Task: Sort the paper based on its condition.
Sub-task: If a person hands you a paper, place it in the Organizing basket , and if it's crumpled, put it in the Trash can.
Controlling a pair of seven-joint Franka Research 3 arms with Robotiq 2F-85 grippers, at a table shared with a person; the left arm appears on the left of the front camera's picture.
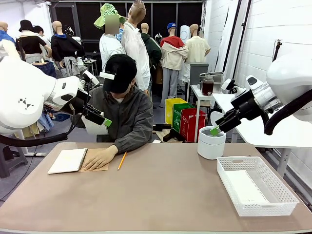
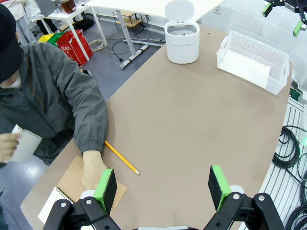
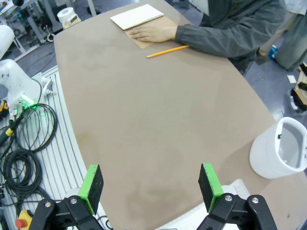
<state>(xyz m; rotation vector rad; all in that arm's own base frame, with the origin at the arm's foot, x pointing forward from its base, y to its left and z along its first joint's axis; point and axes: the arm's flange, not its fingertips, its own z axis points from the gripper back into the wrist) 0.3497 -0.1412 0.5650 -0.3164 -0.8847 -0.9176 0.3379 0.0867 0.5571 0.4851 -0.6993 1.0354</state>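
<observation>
Left wrist view: the left tool [image 2: 163,184] hangs with its jaws spread wide and nothing between the green pads, high above the bare brown worktop [image 2: 192,124]. Just beyond its near pad lie the person's hand [image 2: 92,172], pressed flat on the tan cover of a spiral notebook [image 2: 62,201], and a yellow pencil [image 2: 122,157] slanting away from the sleeve. The person's other hand holds a small white sheet of paper [image 2: 26,146] off the worktop's edge, close to the body. In the right wrist view the right tool [image 3: 150,186] is likewise wide apart and empty, hovering near the white bin [image 3: 280,155].

One flat sheet already lies in the white mesh basket [image 1: 273,185], along its long axis, at the robot's right. The held paper sits on the left arm's side, so I judge the left arm the nearer for a handover, and the basket and bin the right arm's reach.

The held sheet is mostly in plain view; it looks flat and smooth.
</observation>
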